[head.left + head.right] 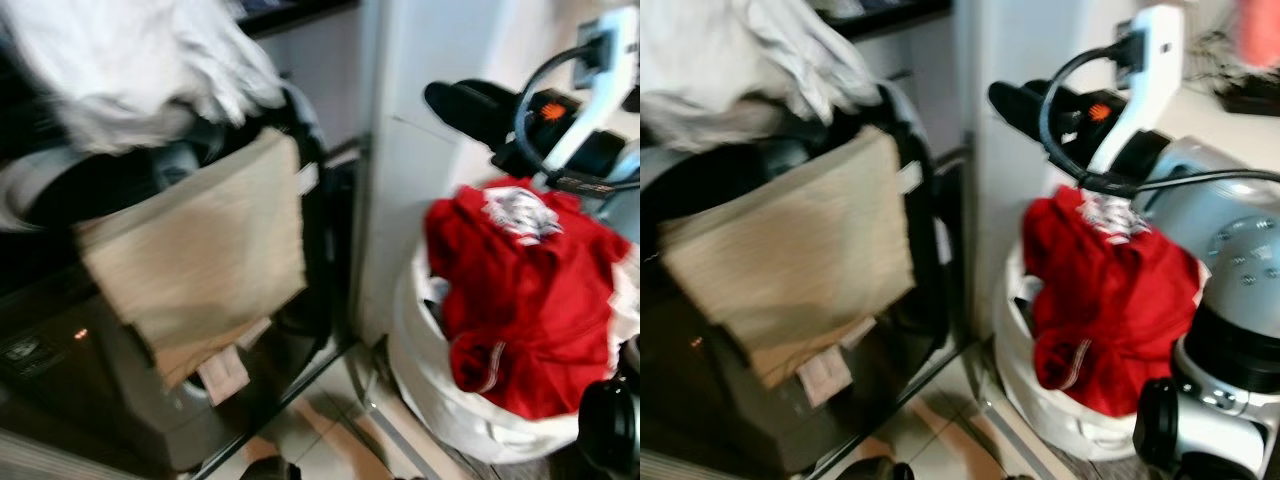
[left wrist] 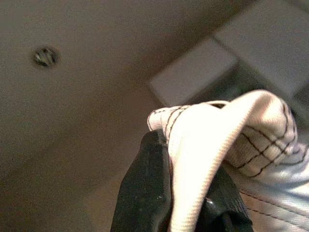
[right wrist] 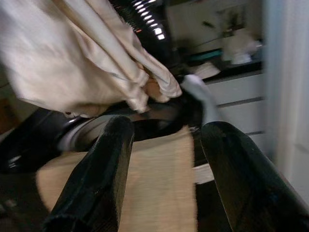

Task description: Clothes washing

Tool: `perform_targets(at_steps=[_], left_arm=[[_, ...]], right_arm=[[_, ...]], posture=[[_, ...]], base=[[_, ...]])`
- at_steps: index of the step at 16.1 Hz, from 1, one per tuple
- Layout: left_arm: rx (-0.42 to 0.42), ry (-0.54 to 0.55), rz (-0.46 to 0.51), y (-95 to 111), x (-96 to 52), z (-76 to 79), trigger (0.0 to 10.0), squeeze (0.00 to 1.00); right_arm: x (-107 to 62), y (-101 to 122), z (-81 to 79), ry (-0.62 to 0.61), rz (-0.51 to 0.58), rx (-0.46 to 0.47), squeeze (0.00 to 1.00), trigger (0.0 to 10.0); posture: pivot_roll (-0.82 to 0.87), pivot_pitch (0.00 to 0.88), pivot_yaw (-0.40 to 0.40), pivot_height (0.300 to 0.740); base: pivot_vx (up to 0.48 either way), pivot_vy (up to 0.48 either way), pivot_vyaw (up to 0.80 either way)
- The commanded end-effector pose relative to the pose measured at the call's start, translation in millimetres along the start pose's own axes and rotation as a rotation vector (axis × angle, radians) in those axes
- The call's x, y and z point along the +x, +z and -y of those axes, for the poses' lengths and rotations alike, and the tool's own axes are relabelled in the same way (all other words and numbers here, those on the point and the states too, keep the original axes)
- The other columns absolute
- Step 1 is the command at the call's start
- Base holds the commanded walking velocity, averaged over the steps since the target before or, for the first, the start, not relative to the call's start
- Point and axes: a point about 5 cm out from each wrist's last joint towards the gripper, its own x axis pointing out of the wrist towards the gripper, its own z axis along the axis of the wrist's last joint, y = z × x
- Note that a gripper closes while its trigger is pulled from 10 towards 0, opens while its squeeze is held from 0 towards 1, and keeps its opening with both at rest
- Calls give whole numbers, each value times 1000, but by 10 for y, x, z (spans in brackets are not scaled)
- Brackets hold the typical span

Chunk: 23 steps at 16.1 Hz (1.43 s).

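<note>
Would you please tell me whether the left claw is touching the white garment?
Touching. The left wrist view shows the left claw with both black fingers clamped on a fold of the white garment.

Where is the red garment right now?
The red garment lies heaped on top of the white laundry basket, on the robot's right, beside the washing machine.

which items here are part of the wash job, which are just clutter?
Job:
- white garment, pinched in the left end effector
- beige cloth hanging over the washer opening
- red garment in the white laundry basket
- right end effector, open, aimed at the washer

Clutter:
- black cable and its plug at the wall
- white cabinet beside the washer
</note>
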Motion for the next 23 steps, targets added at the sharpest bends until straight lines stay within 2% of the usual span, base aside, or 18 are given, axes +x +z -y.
perform_targets(at_steps=[1, 2, 3, 4, 5, 6, 7, 8, 9, 10, 13, 18, 19, 20, 21, 22, 23], left_arm=[[5, -69, -64, -185, -60, 218, 0, 0], [5, -69, -64, -185, -60, 218, 0, 0], [-96, -255, -232, -589, -308, 780, 0, 0], [-175, -317, -323, -763, -476, 1029, 0, 0], [-263, -379, -413, -900, -641, 1235, 1569, 0], [-437, -443, -590, -1108, -937, 1530, 10000, 0], [-501, -502, -671, -1191, -1112, 1690, 10000, 0], [-536, -540, -719, -1237, -1225, 1786, 10000, 0], [-634, -581, -838, -1338, -1465, 1952, 10000, 1000], [-686, -574, -878, -1362, -1528, 1992, 10000, 1000], [-695, -540, -906, -1414, -1562, 1982, 10000, 1000], [-774, -546, -829, -1257, -1394, 1949, 10000, 1000], [-760, -555, -805, -1225, -1355, 1934, 10000, 1000], [-740, -561, -783, -1198, -1320, 1919, 10000, 1000], [-543, -613, -705, -1165, -1247, 1868, 10000, 1000], [-398, -705, -642, -1136, -1233, 1870, 10000, 992], [-349, -792, -579, -1077, -1241, 1915, 10000, 0]], right_arm=[[-9, -7, -22, -6, 11, -25, 0, 10000], [-9, -7, -22, -6, 11, -25, 0, 10000], [10, -58, -39, -6, 6, -30, 0, 10000], [16, -79, -48, -6, 1, -32, 0, 10000], [19, -95, -54, -6, -4, -32, 0, 10000], [21, -123, -60, -12, -13, -28, 0, 10000], [26, -153, -69, -15, -24, -21, 0, 10000], [29, -175, -75, -17, -32, -17, 0, 10000], [39, -297, -114, -11, -96, -11, 0, 10000], [39, -344, -129, -8, -121, -15, 0, 10000], [13, -428, -134, -12, -162, -10, 0, 10000], [2, -437, -62, -74, -155, -10, 0, 10000], [4, -420, -29, -97, -147, -12, 0, 10000], [1, -405, 4, -121, -139, -14, 0, 10000], [-5, -366, 118, -209, -115, -12, 0, 10000], [-11, -347, 195, -267, -99, -4, 0, 10000], [-20, -342, 238, -301, -92, 0, 0, 10000]], posture=[[9, 0, 66, 740], [9, 0, 66, 740], [1, 0, 66, 740], [-2, 0, 68, 740], [-11, 0, 68, 740], [-13, 0, 68, 740], [-22, 0, 69, 740], [-22, 0, 69, 740], [-29, 0, 71, 740], [-29, 0, 71, 740], [-37, 0, 77, 740], [-34, 0, 76, 740], [-33, 0, 76, 740], [-31, 0, 76, 740], [-30, 0, 75, 740], [-30, 0, 75, 740], [-25, 0, 76, 740]], base=[[0, 0, 0], [0, 0, 0], [0, 0, 0], [0, 0, 0], [0, 0, 0], [0, 0, 0], [0, 0, 0], [0, 0, 0], [0, 0, 0], [0, 0, 0], [0, 0, 0], [0, 0, 0], [0, 0, 0], [0, 0, 0], [0, 0, 0], [0, 0, 0], [0, 0, 0]])
